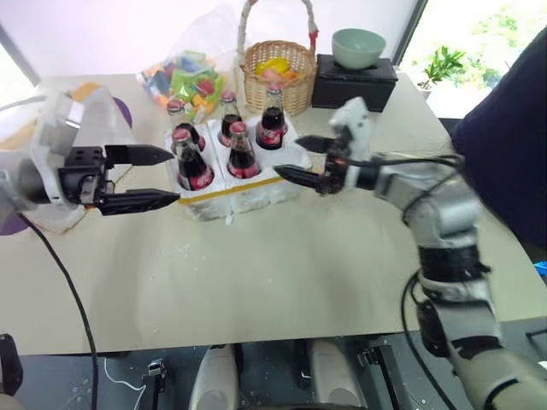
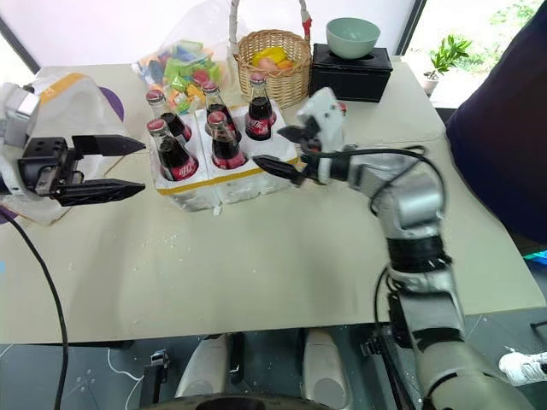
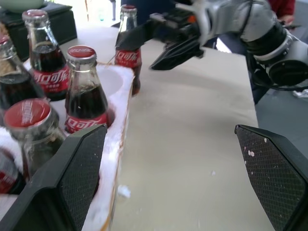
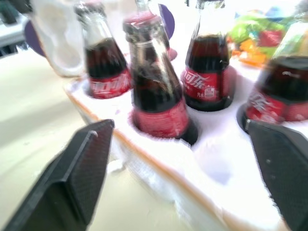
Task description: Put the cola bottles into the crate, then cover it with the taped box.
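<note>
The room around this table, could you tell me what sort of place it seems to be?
Probably an office or lab staged for a demo: a plain tabletop by bright windows, a potted plant outside, and props such as a wicker basket and bagged toys.

Left tool (image 1: 141,178) open, fingers spread one above the other, pointing right, roughly level, holding nothing; right tool (image 1: 301,158) open too, fingers apart, pointing left toward the left tool, empty; right forearm angled in from the right, elbow bent.
</note>
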